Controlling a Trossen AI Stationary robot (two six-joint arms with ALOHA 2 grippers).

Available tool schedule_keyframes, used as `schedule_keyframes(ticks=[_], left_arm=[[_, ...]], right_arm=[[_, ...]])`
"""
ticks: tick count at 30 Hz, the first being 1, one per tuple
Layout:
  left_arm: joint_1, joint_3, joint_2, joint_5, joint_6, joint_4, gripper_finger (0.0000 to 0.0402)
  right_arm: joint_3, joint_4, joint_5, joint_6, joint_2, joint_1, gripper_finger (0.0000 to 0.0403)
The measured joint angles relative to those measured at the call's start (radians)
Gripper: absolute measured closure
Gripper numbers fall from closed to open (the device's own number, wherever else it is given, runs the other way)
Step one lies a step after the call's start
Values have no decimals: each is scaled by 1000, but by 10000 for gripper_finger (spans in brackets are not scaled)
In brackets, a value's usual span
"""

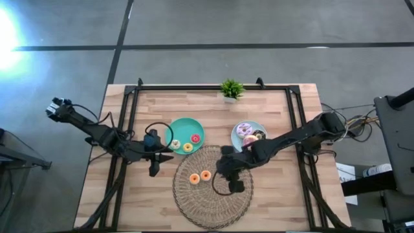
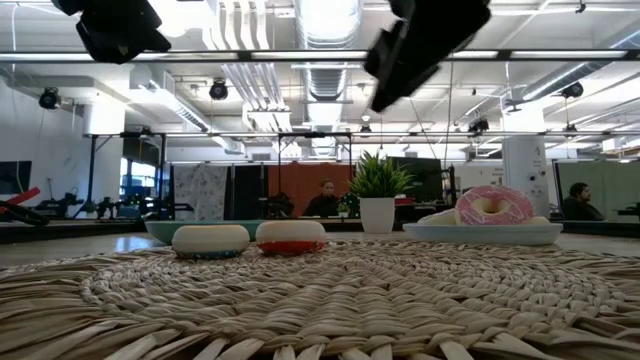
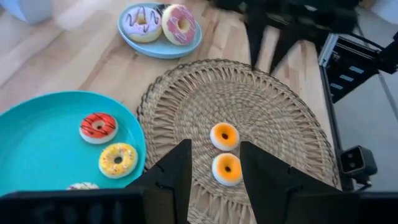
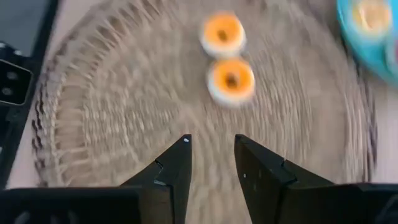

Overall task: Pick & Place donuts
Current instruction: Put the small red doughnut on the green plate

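Observation:
Two small orange donuts [image 1: 194, 178] [image 1: 206, 175] lie side by side on the round wicker mat [image 1: 213, 207]. On the teal plate [image 1: 183, 125] lie a red donut [image 3: 98, 127], a yellow one [image 3: 117, 158] and a pale one at its edge. The light-blue plate [image 1: 235, 136] carries pink-frosted donuts [image 1: 244, 129] and a chocolate one [image 1: 256, 136]. My left gripper [image 1: 155, 165] hangs open above the table, left of the mat. Raised over the mat, right of the orange pair, my right gripper [image 4: 211, 144] stands open and holds nothing.
A small potted plant [image 1: 231, 89] stands at the table's far edge, in the middle. Black rails [image 1: 129, 123] run along the table's left and right sides. Bare wood lies left of the teal plate and right of the mat.

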Motion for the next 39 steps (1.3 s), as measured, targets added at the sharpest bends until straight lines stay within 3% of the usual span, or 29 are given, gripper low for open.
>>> schedule_keyframes(ticks=[7,18,23,39], left_arm=[[0,-1,0,-4,-19,-6,292],[0,-1,0,-4,-73,-16,292],[0,-1,0,-11,-81,-20,292],[0,-1,0,-20,-79,-29,292]], right_arm=[[53,123,-58,-224,132,0,269],[189,109,-54,-314,316,0,215],[205,111,12,-316,352,0,220],[167,117,42,-310,377,0,258]])
